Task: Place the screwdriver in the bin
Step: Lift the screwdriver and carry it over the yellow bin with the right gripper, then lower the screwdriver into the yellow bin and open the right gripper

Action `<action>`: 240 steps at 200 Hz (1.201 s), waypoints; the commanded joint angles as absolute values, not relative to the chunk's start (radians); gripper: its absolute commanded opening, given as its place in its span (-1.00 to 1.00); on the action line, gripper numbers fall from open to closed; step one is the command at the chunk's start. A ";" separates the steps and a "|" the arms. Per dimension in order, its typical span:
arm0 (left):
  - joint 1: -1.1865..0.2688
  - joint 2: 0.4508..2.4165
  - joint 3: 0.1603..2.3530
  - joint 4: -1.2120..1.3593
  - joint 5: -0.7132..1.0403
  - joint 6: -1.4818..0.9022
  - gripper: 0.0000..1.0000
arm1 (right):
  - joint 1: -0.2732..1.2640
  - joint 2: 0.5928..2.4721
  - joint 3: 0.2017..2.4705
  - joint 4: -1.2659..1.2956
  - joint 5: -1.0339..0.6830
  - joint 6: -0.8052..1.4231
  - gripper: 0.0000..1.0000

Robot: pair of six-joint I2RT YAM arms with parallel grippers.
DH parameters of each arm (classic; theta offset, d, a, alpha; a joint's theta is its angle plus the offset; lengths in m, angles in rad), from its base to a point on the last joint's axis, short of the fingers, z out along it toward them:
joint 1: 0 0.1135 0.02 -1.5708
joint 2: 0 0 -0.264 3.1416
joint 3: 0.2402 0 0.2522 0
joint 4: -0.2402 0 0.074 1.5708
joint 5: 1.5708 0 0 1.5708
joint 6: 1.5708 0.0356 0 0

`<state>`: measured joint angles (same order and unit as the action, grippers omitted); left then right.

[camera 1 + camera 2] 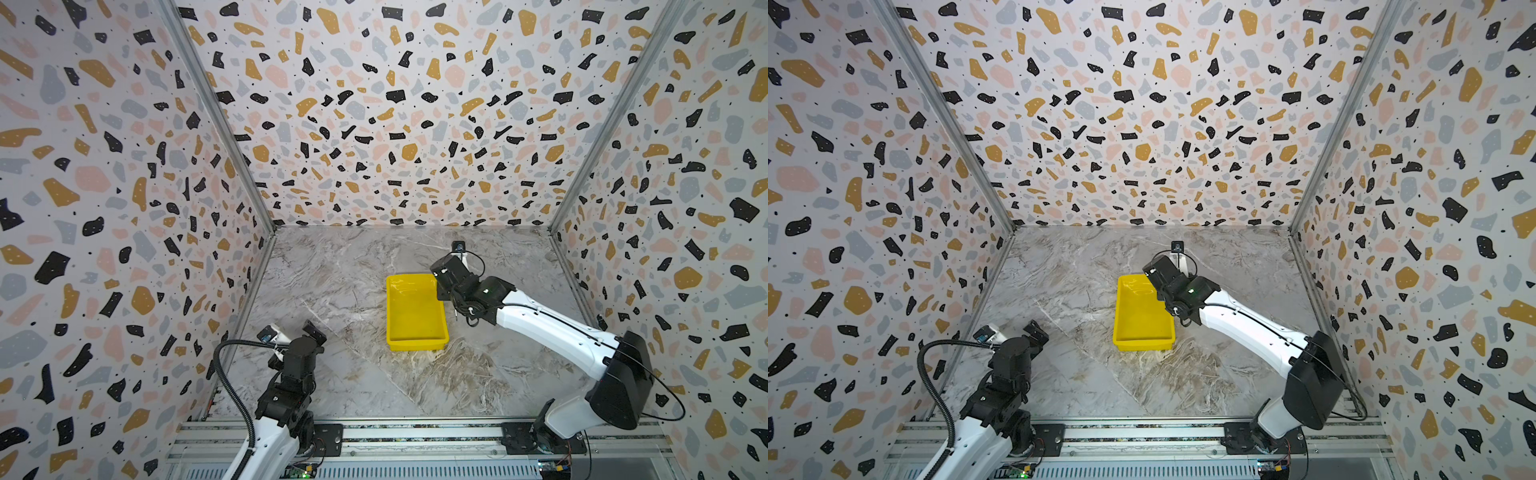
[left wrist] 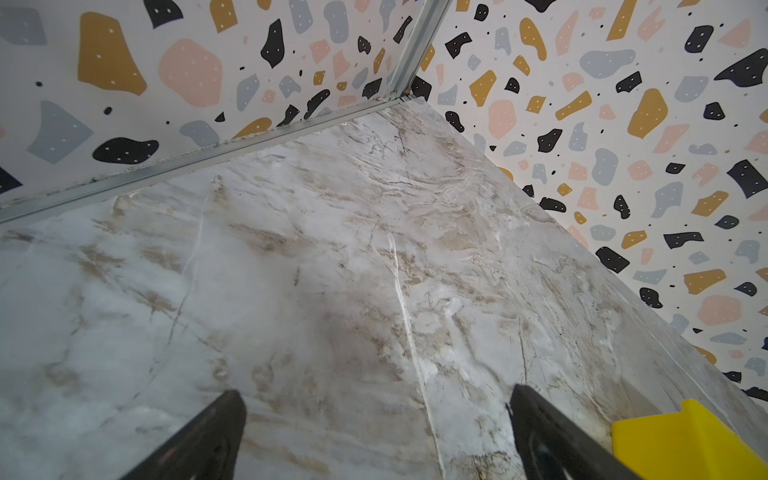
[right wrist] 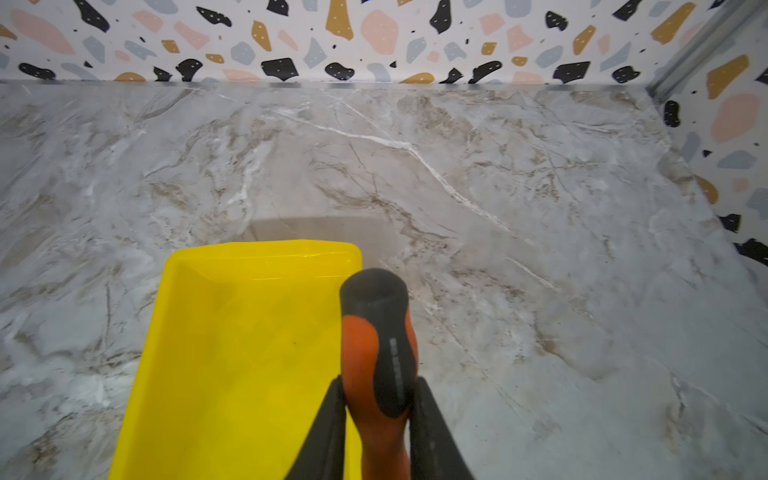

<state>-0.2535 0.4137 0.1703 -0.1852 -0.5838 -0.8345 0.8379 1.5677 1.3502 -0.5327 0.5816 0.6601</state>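
The screwdriver [image 3: 376, 332] has an orange handle with a black end, and my right gripper [image 3: 379, 380] is shut on that handle; the shaft is hidden. In the right wrist view the handle hangs over the right rim of the yellow bin [image 3: 249, 332], near its far right corner. In both top views the right gripper [image 1: 445, 270] [image 1: 1158, 269] sits over that same corner of the bin [image 1: 415, 311] [image 1: 1142, 311]. My left gripper [image 2: 376, 397] is open and empty above bare marble, near the front left [image 1: 309, 334]. A corner of the bin [image 2: 685, 440] shows in the left wrist view.
The marble table [image 1: 340, 282] is enclosed by terrazzo-patterned walls [image 1: 395, 124] on three sides. An aluminium rail [image 1: 415, 434] carrying both arm bases runs along the front edge. A black cable [image 1: 232, 386] loops beside the left arm.
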 commanded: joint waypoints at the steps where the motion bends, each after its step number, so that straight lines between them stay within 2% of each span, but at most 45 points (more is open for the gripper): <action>1: -0.253 0.402 0.163 -0.158 -0.586 -0.833 0.99 | 0.856 1.652 1.426 -0.550 0.537 0.716 -0.78; 59: -0.253 0.397 0.161 -0.155 -0.581 -0.831 1.00 | 0.864 1.867 1.557 -0.556 0.351 0.765 -0.78; 104: -0.253 0.396 0.160 -0.152 -0.578 -0.828 0.99 | 0.810 1.987 1.599 -0.584 0.165 0.747 -0.79; 173: -0.252 0.396 0.158 -0.147 -0.578 -0.827 1.00 | 0.798 2.088 1.674 -0.615 0.064 0.745 -0.77; 240: -0.253 0.390 0.160 -0.156 -0.582 -0.828 1.00 | 0.797 2.137 1.751 -0.583 -0.018 0.835 -0.72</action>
